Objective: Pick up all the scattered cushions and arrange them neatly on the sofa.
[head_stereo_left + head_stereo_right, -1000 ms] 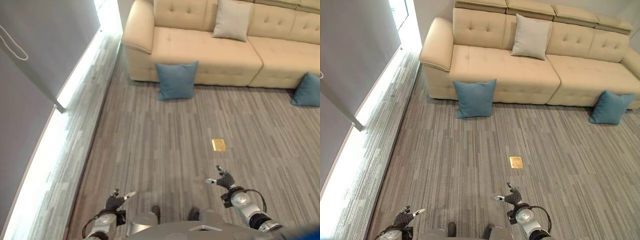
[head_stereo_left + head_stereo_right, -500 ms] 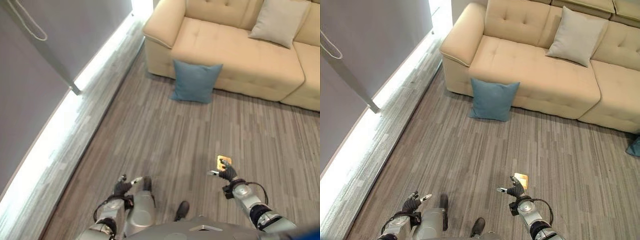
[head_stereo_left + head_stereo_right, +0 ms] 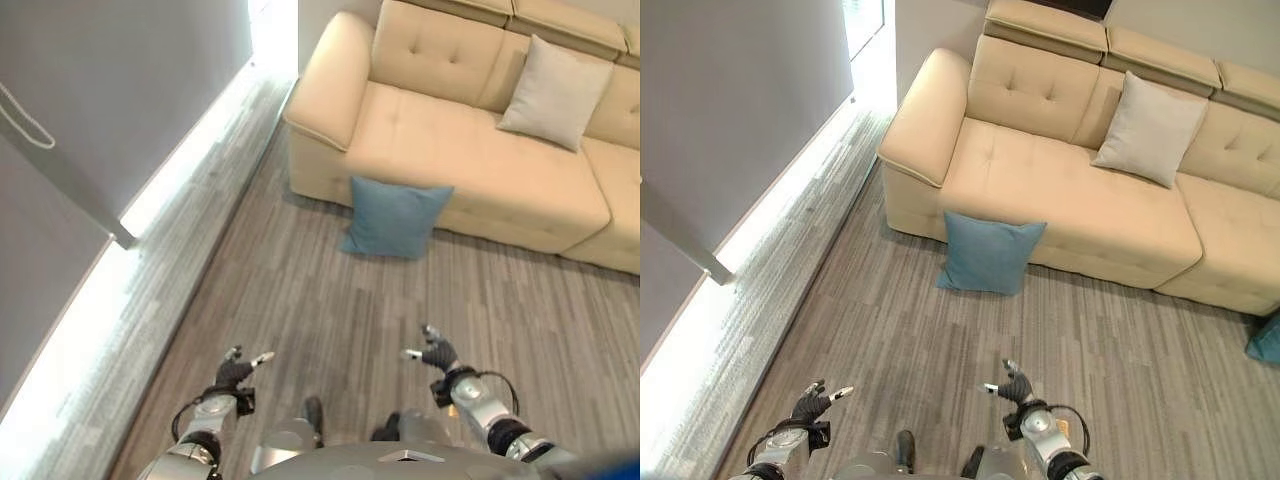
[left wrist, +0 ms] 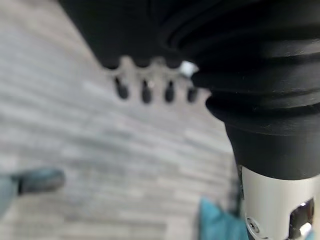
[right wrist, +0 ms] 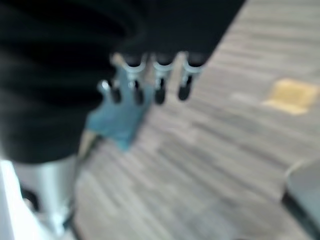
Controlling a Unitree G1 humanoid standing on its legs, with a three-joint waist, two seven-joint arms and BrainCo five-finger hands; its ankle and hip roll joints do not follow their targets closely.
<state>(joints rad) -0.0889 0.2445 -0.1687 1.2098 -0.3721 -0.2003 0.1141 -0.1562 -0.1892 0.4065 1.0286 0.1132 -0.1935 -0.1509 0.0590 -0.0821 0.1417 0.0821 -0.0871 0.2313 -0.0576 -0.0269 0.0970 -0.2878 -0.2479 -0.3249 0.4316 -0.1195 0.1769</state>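
Right eye view: both hands (image 3: pixel 812 403) (image 3: pixel 1015 386) relaxed, empty; blue cushion (image 3: pixel 990 254) leaning against sofa (image 3: pixel 1060 200).

Grey striped floor (image 3: pixel 1120 340); grey wall (image 3: pixel 730 110); small yellow floor plate (image 5: pixel 291 95)

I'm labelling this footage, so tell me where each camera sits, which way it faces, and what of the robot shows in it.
Left eye view: on the head, looking down at the floor, the blue cushion leaning on the sofa; left hand and right hand low in view.
Right eye view: beside it, same scene, plus a second blue cushion at the edge.
Left wrist view: along its own straight fingers to the floor.
Right wrist view: past its own fingers to the floor.
Both eye views share the grey cushion on the sofa.
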